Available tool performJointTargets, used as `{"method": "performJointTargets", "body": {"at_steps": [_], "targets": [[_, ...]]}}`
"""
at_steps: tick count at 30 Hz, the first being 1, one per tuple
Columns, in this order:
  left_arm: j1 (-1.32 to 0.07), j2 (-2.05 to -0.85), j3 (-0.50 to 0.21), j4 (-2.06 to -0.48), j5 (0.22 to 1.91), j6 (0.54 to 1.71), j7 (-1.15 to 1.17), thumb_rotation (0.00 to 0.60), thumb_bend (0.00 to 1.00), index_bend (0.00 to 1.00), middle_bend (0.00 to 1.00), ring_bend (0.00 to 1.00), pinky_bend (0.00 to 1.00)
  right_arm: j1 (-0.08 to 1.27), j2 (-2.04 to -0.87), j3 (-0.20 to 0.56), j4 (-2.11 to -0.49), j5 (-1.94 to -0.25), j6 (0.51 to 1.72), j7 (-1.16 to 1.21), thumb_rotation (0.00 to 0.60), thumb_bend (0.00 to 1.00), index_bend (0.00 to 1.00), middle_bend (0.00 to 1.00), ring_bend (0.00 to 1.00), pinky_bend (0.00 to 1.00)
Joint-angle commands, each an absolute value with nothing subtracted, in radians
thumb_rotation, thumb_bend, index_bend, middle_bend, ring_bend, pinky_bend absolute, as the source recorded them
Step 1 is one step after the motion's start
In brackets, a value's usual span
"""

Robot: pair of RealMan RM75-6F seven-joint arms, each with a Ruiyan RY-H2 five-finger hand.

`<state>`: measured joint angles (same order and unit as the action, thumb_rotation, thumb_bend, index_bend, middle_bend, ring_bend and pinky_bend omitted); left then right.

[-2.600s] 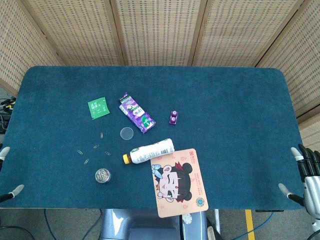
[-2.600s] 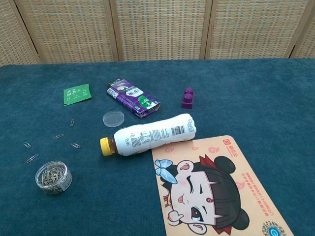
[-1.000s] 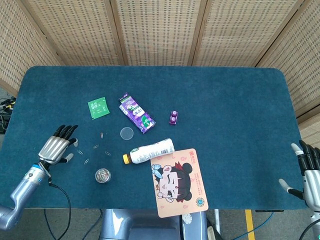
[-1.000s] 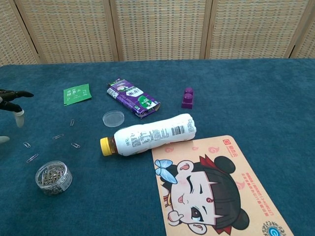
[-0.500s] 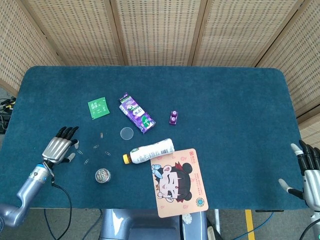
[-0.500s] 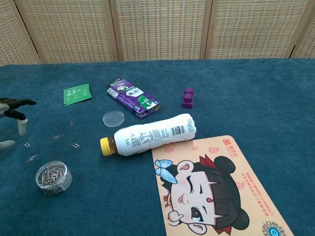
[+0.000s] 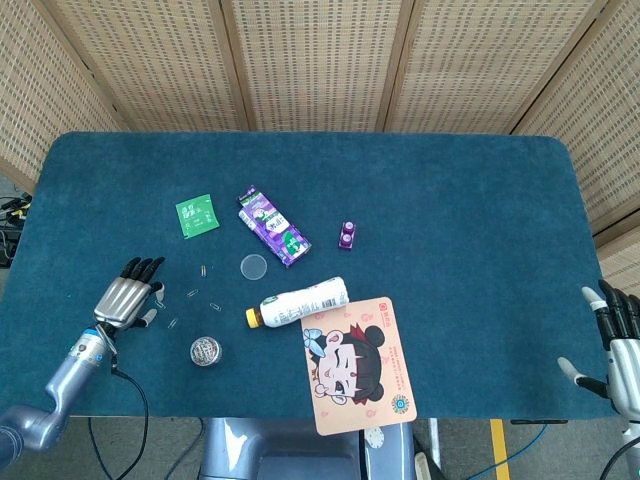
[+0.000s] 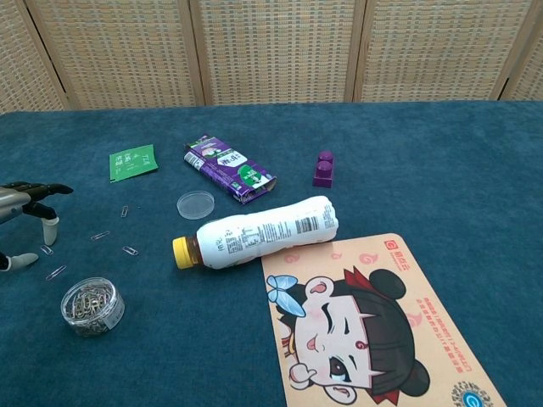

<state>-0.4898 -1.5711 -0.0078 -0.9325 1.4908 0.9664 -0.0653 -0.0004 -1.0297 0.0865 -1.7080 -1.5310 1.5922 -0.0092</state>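
Paperclips (image 7: 172, 322), loose on the blue table (image 7: 450, 220), are what the left hand (image 7: 128, 299) hovers over, fingers spread apart, holding nothing; fingertips (image 8: 51, 225) point forward just above the clip (image 8: 47, 250) nearest the table's left edge in the chest view. Judgement: thin bent wire, near weightless, stiff but tiny and flat on the nap, so they'll likely slip and need a fingertip pinch on the wire loop, nails in under the edge. Small clear jar of clips (image 7: 206, 350) sits at 4 o'clock from the hand, near; its clear lid (image 7: 254, 266) lies apart at 2 o'clock. More clips (image 7: 191, 293) scatter between hand and lid. White bottle with yellow cap (image 7: 298, 302) lies on its side right of the jar, touching the cartoon mouse pad (image 7: 360, 365) that overhangs the near table edge. Right hand (image 7: 615, 345) is off the table's right corner, fingers apart, empty. Farther back: purple drink carton (image 7: 271, 226), green sachet (image 7: 196, 214) at 1 o'clock of the hand, purple block (image 7: 347, 235), wicker screen (image 7: 320, 60) behind.
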Motion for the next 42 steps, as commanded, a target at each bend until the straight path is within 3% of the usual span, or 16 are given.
{"method": "performJointTargets", "body": {"at_steps": [1,11,23,32,42], "targets": [[-0.491,-1.575,-0.008,-0.93,1.489,0.966,-0.068,0.6,0.37,0.48,0.0,0.0,0.0,0.0,-1.029,0.086,-1.708,-1.531,1.592,-0.006,0.6,0.0,0.08,0.0,0.0,0.0],[-0.497,-1.59,-0.004,-0.928,1.473,0.954,-0.042,0.6,0.37,0.61,0.0,0.0,0.0,0.0,-1.023,0.086,-1.706,-1.529,1.591,0.01,0.6,0.0,0.08,0.0,0.0,0.0],[-0.495,-1.56,-0.012,-0.96,1.467,0.985,-0.033,0.6,0.37,0.63,0.0,0.0,0.0,-0.002,-1.019,0.086,-1.705,-1.532,1.595,0.02,0.6,0.0,0.09,0.0,0.0,0.0],[-0.479,-1.413,0.014,-1.191,1.568,1.13,-0.049,0.6,0.37,0.63,0.0,0.0,0.0,-0.004,-1.016,0.084,-1.707,-1.535,1.599,0.027,0.6,0.0,0.09,0.0,0.0,0.0],[-0.47,-1.321,0.1,-1.439,1.687,1.161,0.061,0.6,0.37,0.63,0.0,0.0,0.0,-0.006,-1.013,0.083,-1.705,-1.537,1.603,0.035,0.6,0.0,0.09,0.0,0.0,0.0]]}}
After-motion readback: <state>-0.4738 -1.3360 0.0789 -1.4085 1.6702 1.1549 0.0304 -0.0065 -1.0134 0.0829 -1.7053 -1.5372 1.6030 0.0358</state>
